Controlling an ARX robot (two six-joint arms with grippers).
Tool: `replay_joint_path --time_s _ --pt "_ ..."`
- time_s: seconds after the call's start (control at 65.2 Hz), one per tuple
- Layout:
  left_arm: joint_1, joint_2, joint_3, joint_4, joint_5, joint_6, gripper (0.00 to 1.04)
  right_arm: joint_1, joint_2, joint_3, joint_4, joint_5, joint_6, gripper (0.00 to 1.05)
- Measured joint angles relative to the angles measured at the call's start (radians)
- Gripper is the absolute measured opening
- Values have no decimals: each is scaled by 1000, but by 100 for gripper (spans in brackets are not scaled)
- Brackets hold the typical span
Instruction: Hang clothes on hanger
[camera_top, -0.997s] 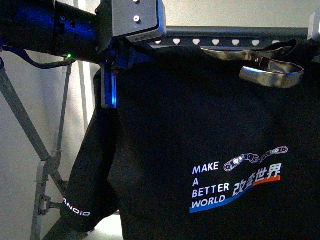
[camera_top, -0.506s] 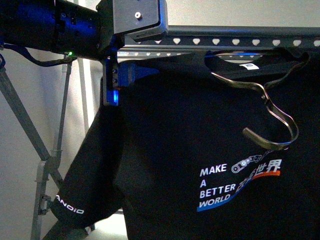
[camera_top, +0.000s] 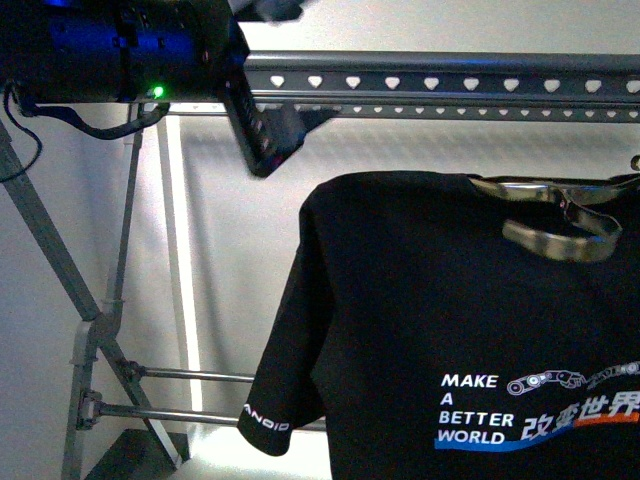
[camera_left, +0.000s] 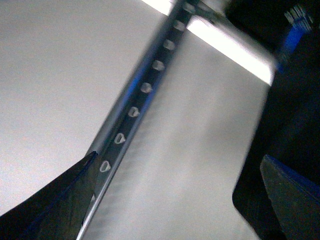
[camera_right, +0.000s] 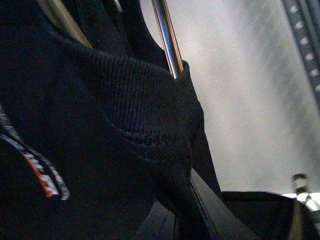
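- Black T-shirt (camera_top: 430, 300) now hangs lower and further right than 1 second ago, its shoulder clear below the drying rack's rail (camera_top: 430, 85).
- Left gripper (camera_left: 177, 190) has let go: its 2 fingers stand wide apart on nothing, up beside the rail, with the shirt below and to its right.
- Right gripper's state cannot be told; its wrist view shows the ribbed collar (camera_right: 150, 100) close up.
- Hanging looks unfinished: no cloth lies over the rail.

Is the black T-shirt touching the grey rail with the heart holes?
No, the T-shirt hangs below the rail, bare wall showing between them.
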Motion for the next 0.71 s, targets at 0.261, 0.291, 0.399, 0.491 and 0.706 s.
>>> replay_joint_path --time_s 0.261,0.291,0.399,0.491,0.706 --pt "93 -11 50 130 -268 -1354 98 -29 -94 -26 -264 -168 232 4" --pt "104 -11 62 74 -312 -1452 98 -29 -107 -27 -281 -168 256 4" --pt "121 -27 74 -109 -506 -1468 92 -31 -130 -27 -342 -154 338 4" --pt "122 -130 -38 -318 -624 -1234 76 -34 -143 -27 -378 -139 437 4" --pt "131 -357 -451 -154 -608 -934 36 -70 -187 -6 -492 -193 783 4"
